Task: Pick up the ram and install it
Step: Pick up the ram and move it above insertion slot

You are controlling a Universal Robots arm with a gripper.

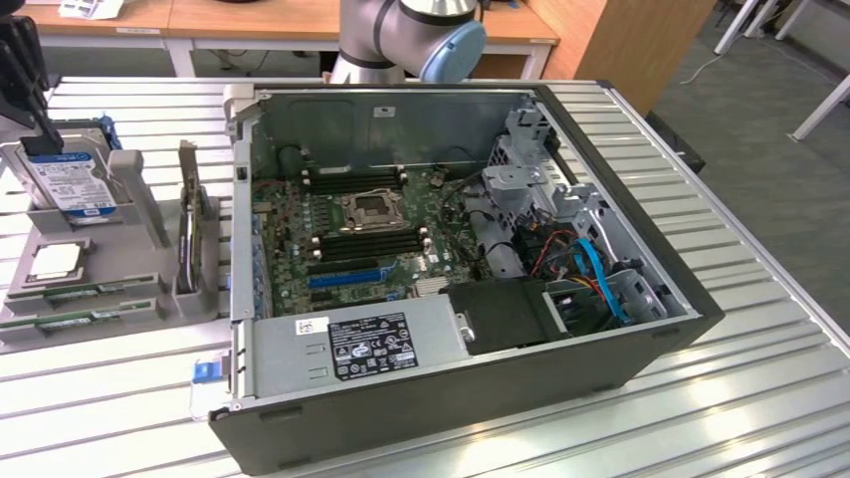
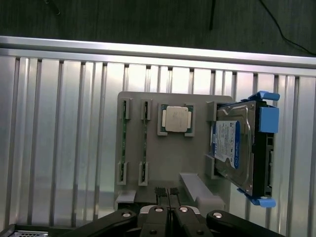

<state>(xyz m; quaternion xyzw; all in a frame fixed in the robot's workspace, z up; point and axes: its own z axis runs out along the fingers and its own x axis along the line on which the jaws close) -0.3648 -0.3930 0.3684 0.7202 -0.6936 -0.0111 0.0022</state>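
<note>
Two green ram sticks [image 2: 124,143] [image 2: 144,142] stand on edge in slots of the grey holder [image 2: 192,163]. In the exterior view the same ram sticks [image 1: 80,292] [image 1: 64,320] lie at the near end of the holder [image 1: 133,299], at that view's left. My gripper [image 2: 165,192] hangs above the holder with its fingers pressed together and nothing between them, well clear of the ram. In the exterior view the gripper [image 1: 46,137] is a dark shape over the holder's far end. The open computer case [image 1: 638,349] shows the motherboard's black memory slots [image 1: 372,244].
A silver processor chip [image 2: 176,118] and a hard drive [image 2: 236,148] in a blue bracket sit in the same holder. The case holds a power supply [image 1: 365,344], cables and drive cages. The slatted metal table [image 1: 743,398] extends around it; the arm's base [image 1: 405,35] stands behind the case.
</note>
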